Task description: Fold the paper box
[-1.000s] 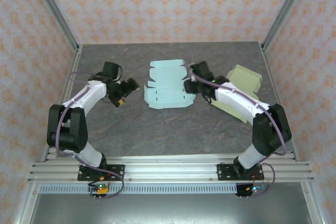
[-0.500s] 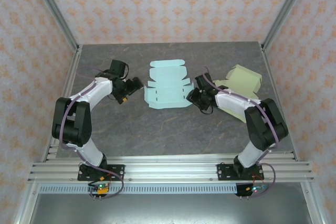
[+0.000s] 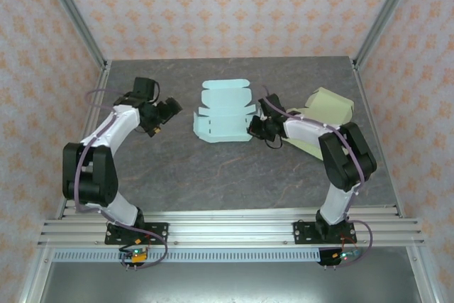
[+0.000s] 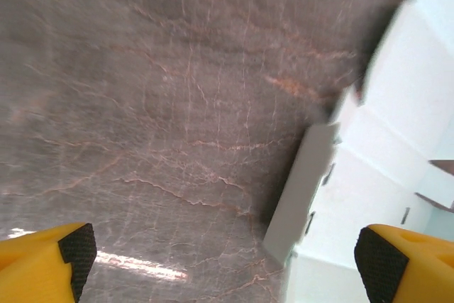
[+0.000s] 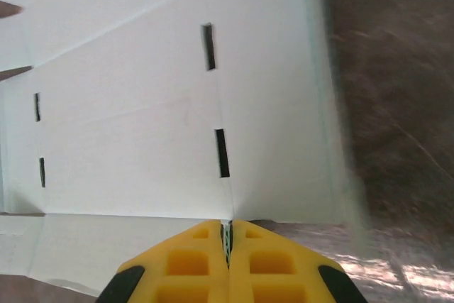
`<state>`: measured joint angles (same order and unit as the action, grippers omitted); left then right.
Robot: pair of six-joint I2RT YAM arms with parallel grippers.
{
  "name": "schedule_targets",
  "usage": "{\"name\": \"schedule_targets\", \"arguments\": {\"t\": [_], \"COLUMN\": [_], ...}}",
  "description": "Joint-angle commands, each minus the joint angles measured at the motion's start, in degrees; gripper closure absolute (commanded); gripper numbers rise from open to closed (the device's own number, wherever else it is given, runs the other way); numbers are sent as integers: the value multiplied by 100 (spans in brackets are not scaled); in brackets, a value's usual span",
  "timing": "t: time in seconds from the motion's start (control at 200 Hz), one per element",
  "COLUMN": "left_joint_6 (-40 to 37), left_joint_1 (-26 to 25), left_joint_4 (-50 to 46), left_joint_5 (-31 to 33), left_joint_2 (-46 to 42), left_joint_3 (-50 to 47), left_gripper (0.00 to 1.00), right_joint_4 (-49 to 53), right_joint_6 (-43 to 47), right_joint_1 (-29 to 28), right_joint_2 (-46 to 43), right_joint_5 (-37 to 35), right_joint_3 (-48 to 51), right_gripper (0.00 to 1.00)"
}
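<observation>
Right now the paper box (image 3: 223,120) lies flat and unfolded in the middle of the desk (image 3: 213,175), between our two arms. It is a pale mint sheet of thin matte card, cut with tabs and narrow slits, and its creases run left to right. Our right tool (image 3: 257,128) sits at the sheet's right edge, touching it. From the right wrist we see its yellow fingers (image 5: 191,253) clenched together at the card's border, and we cannot tell whether a sliver of card is caught between them. Our left tool (image 3: 169,110) hangs just off the sheet's left side, apart from it, its jaws spread wide and holding nothing. So the sheet lies to the left of the right tool, and the right arm is the nearer one. We judge that the coming move turns on that right edge, where a side flap has to lift. An opened-out pale green box (image 3: 332,106) rests further right, partly under the right arm. The desk looks like smooth, dark, veined stone.
</observation>
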<state>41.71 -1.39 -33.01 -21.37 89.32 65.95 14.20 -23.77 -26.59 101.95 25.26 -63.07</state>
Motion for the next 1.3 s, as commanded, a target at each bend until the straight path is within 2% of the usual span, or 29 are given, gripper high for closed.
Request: {"name": "schedule_targets", "arguments": {"t": [0.0, 0.09, 0.19, 0.27, 0.345, 0.395, 0.415, 0.445, 0.47, 0.536, 0.651, 0.721, 0.796, 0.826, 0.926, 1.061, 1.201, 1.291], "left_joint_6": [-167, -379, -712, -922, -891, -893, -911, -972, -944, -736, -128, 71, -76, -203, -444, -175, 30, -22], "left_joint_1": [151, 213, 209, 205, 189, 137, 96, -7, -115, -392, -502, -550, -719, -820, -1165, -1305, -1311, -1308], "left_joint_4": [-13, 79, 153, 207, 210, 407, 479, 479, 326, 128, 679, 848, 762, 649, 148, 188, 368, 190], "left_joint_5": [550, 872, 909, 759, 617, 409, 389, 469, 760, 1350, 1111, 938, 854, 916, 1333, 1020, 1002, 1001], "left_joint_2": [-755, -1174, -1329, -1255, -1113, -1018, -973, -923, -868, -753, -736, -644, -501, -449, -190, 206, 337, 438], "left_joint_3": [18, 69, 228, 327, 368, 277, 238, 215, 231, 171, -433, -637, -627, -567, -310, -207, -170, 75], "left_gripper": [2, 2, 2, 2, 2, 2, 2, 2, 2, 3, 3, 3, 3, 3, 3, 3, 3, 3], "right_joint_4": [1321, 2548, 2955, 3236, 2711, 2044, 1706, 1147, 844, 1161, 1915, 1962, 1921, 1946, 1542, 631, 157, 64], "right_joint_6": [3342, 5481, 6911, 8343, 8780, 8814, 8711, 8369, 8044, 7172, 4304, 2608, 891, 670, -49, -576, -602, -526], "right_joint_1": [-62, -64, -17, -6, -6, -6, -7, -2, 5, 177, 729, 1032, 1223, 1235, 1166, 1150, 1039, 1020], "right_joint_2": [-133, -168, -170, -31, 186, 319, 366, 450, 535, 761, 878, 555, 102, -12, -485, -870, -565, -178], "right_joint_5": [341, 23, -706, -826, -1225, -1450, -1579, -1854, -2048, -2090, -1712, -1129, -320, 75, 710, 1151, 1781, 1904], "right_joint_3": [-921, -1409, -1721, -1995, -2188, -2272, -2277, -2282, -2357, -2977, -3720, -3290, -2457, -2163, -889, 508, 763, 671], "right_gripper": [100, 100, 98, 93, 89, 82, 77, 58, 54, 51, 47, 49, 50, 52, 54, 54, 57, 59]}}
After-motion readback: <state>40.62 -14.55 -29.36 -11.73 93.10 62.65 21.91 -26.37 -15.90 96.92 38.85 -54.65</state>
